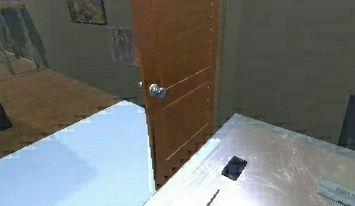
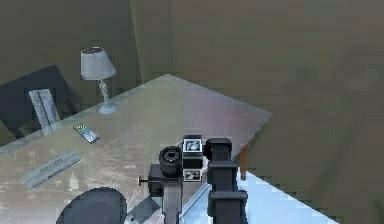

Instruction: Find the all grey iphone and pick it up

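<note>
Best guess for the phone: the small flat slab on the tabletop by the lamp, well apart from the fingers, up and left of them in the arm side view, with its long axis slanting down to the right (the dark flat rectangle in the forward view could be a rival, hard to say). No telling how the fingers are set, but nothing hangs off them, just bare tabletop behind.
</note>
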Tool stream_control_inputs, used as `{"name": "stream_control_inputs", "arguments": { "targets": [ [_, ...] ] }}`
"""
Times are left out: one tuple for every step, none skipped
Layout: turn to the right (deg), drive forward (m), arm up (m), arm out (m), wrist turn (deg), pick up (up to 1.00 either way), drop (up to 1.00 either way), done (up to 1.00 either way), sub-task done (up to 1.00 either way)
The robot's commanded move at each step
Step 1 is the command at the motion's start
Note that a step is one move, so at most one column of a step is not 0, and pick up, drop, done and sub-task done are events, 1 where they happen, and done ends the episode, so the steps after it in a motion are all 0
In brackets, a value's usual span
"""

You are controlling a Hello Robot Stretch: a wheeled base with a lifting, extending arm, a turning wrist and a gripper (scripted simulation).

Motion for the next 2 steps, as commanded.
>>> {"name": "stream_control_inputs", "arguments": {
  "targets": [
    [0.0,0.0,0.0,0.0,45.0,0.0,0.0,0.0,0.0],
    [0.0,0.0,0.0,0.0,45.0,0.0,0.0,0.0,0.0]
  ]
}}
